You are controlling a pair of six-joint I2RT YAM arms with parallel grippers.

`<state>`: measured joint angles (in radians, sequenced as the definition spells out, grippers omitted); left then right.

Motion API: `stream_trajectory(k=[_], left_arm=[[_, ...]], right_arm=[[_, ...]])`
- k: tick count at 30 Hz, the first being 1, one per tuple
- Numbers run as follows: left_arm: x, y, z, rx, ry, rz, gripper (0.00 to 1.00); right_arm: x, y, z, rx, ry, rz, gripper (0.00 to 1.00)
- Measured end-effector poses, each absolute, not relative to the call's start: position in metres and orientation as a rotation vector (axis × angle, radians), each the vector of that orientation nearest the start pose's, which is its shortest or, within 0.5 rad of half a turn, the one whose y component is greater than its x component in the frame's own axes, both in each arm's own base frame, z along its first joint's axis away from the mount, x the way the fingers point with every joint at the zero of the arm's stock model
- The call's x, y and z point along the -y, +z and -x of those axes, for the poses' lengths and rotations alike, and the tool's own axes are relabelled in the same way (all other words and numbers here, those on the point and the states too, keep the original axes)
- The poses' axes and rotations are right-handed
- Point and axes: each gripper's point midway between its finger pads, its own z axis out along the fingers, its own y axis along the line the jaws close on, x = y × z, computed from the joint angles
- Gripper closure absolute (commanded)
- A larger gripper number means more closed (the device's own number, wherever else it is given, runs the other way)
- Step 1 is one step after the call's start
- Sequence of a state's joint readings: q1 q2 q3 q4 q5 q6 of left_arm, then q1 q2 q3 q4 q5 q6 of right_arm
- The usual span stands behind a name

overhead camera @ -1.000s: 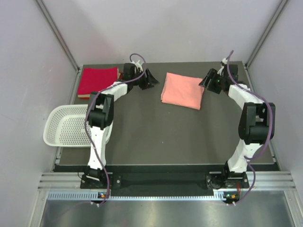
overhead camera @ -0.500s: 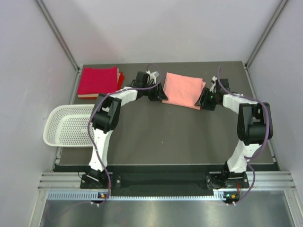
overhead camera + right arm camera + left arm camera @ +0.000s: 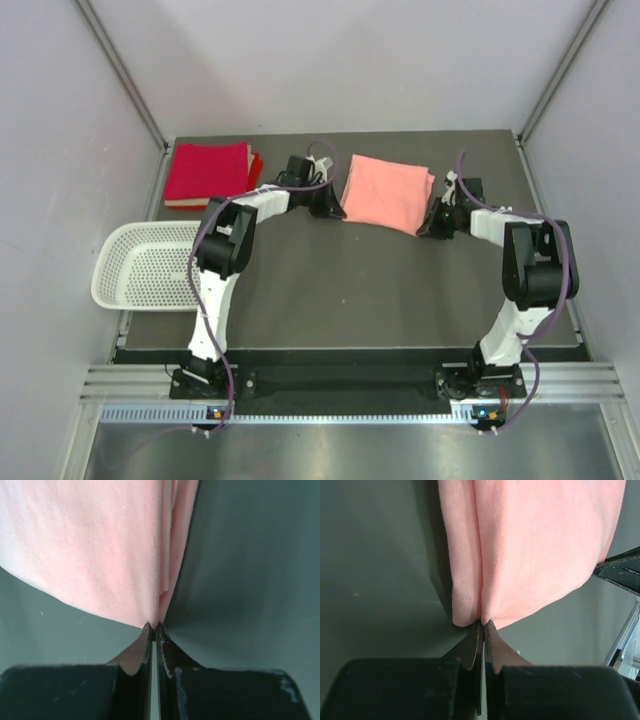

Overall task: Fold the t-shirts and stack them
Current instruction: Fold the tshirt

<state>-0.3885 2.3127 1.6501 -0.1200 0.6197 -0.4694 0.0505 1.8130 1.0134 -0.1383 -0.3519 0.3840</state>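
A folded salmon-pink t-shirt (image 3: 388, 192) lies on the dark table at the back middle. My left gripper (image 3: 334, 207) is at its near left corner, and my right gripper (image 3: 430, 222) at its near right corner. In the left wrist view the jaws of the left gripper (image 3: 483, 624) are shut, pinching the corner of the pink cloth (image 3: 535, 545). The right gripper (image 3: 154, 626) is likewise shut on the other corner of the pink cloth (image 3: 90, 545). A stack of folded red t-shirts (image 3: 207, 171) sits at the back left.
A white perforated basket (image 3: 140, 265) hangs over the table's left edge (image 3: 125, 330). Grey walls close in the table at the back and on both sides. The right gripper's finger (image 3: 620, 572) shows at the right edge of the left wrist view.
Both grippers came in from the back corners to the pink t-shirt's near corners, lowered, and went from open to shut on the cloth.
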Motion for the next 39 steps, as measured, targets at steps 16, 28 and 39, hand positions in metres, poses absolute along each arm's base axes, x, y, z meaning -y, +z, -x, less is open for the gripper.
stream_trajectory(k=[16, 28, 39], left_arm=[[0.268, 0.025, -0.318, -2.762, -1.064, -0.063, 0.63], [0.258, 0.110, -0.351, -2.640, -0.939, -0.124, 0.44], [0.256, 0.091, -0.468, -2.473, -0.986, -0.283, 0.45]], right_arm=[[-0.123, 0.020, -0.280, -2.597, 0.645, -0.186, 0.74], [-0.113, 0.067, -0.280, -2.572, 0.608, -0.120, 0.54], [-0.121, 0.125, -0.425, -2.357, 0.748, 0.110, 0.54]])
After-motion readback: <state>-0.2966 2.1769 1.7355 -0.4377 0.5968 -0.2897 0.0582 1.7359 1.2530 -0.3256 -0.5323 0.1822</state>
